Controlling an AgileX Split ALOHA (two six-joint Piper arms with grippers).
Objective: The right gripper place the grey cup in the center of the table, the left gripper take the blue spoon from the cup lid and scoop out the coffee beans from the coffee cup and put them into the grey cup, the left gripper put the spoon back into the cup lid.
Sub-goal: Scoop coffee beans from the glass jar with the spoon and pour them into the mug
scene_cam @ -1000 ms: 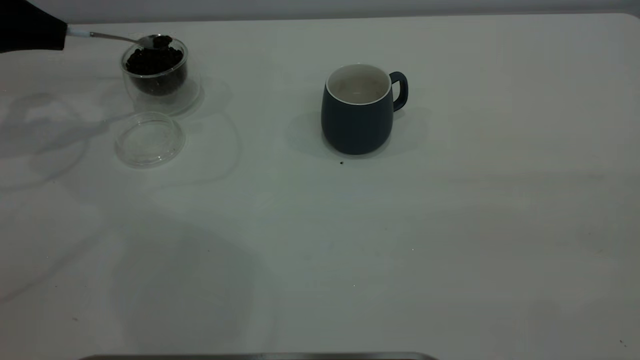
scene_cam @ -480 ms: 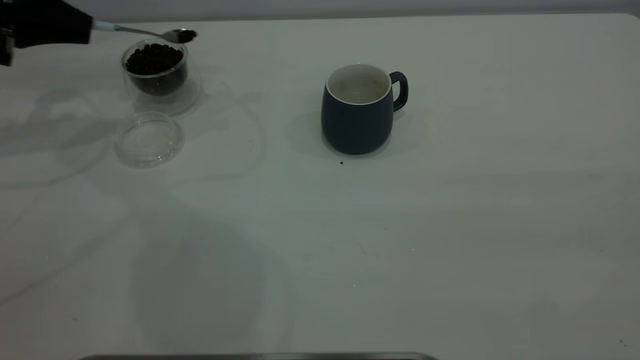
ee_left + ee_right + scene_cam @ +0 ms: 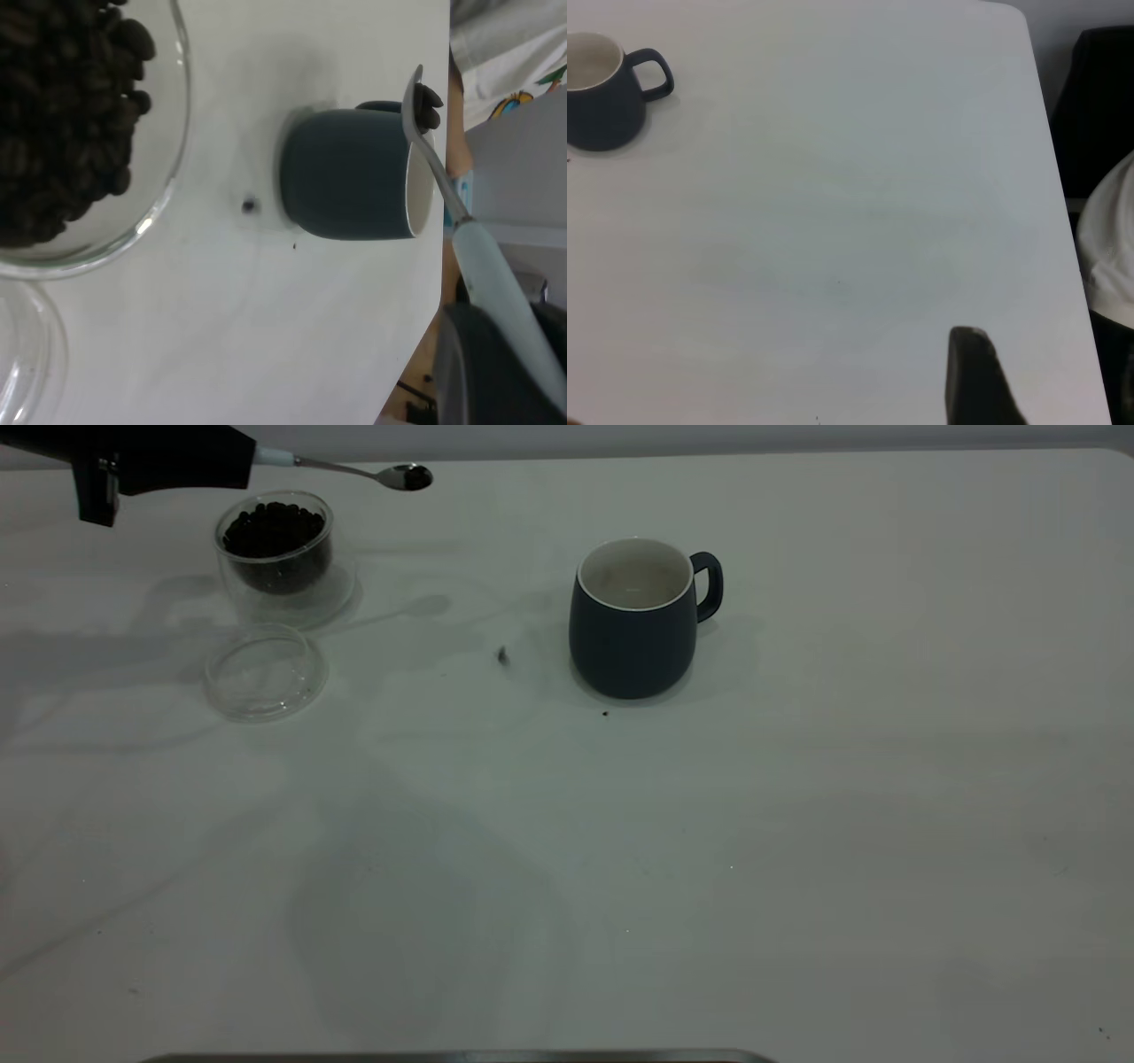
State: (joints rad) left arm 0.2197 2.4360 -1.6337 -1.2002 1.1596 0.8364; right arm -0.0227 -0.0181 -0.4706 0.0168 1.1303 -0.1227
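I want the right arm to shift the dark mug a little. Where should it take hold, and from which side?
Probably the loop handle of the rounded dark blue-grey ceramic mug. It juts towards the right arm's side, so come in from there. The body is wide and bulging, harder to span. The left claw is carrying the pale-blue-handled metal spoon in from the other side.

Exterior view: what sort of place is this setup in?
Probably a lab tabletop staged as a coffee corner: a plain white table, a clear glass cup of dark coffee beans, a dark blue-grey ceramic mug, and a black left gripper holding a light-blue-handled spoon.
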